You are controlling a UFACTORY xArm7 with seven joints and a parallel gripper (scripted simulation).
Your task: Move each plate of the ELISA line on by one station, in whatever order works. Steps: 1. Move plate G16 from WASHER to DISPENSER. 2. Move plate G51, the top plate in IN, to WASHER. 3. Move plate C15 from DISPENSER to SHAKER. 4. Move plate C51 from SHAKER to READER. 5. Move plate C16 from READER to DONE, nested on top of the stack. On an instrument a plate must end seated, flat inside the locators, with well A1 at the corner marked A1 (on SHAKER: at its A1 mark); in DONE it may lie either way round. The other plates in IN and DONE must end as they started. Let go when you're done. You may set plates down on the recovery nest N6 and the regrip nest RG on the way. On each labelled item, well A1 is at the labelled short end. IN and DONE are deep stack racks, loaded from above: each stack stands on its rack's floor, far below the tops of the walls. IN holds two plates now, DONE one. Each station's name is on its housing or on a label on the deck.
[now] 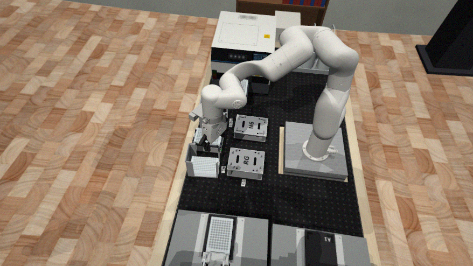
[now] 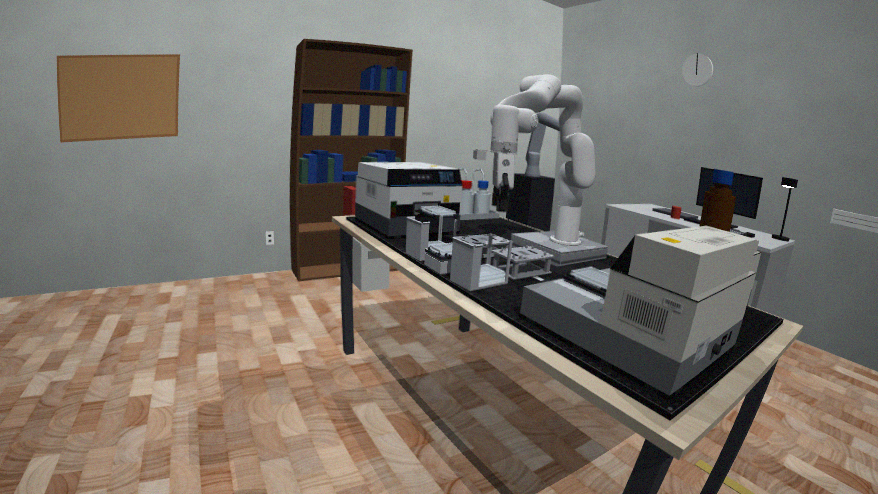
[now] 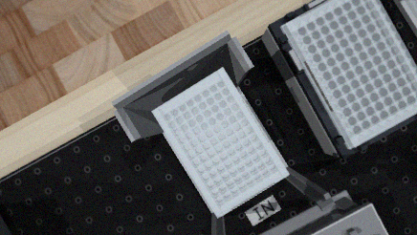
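My gripper (image 1: 207, 143) is open and empty. It hangs above the left edge of the deck, over the near end of a plate (image 1: 198, 135) on a dark-framed station, just behind the IN rack (image 1: 202, 161). It also shows in the exterior view (image 2: 502, 186), well above the deck. The wrist view looks down on the white top plate (image 3: 220, 140) deep inside the grey IN rack, by the IN label (image 3: 264, 210). The neighbouring plate (image 3: 353, 72) on its dark nest lies at the upper right. My fingers are out of the wrist view. No plate labels are readable.
Nests N6 (image 1: 250, 125) and RG (image 1: 246, 161) stand empty right of the racks. A front instrument holds a plate (image 1: 219, 235); the one beside it has an empty black nest marked A1 (image 1: 319, 246). A white instrument (image 1: 244, 36) stands at the back, a plate (image 1: 244, 85) on its tray.
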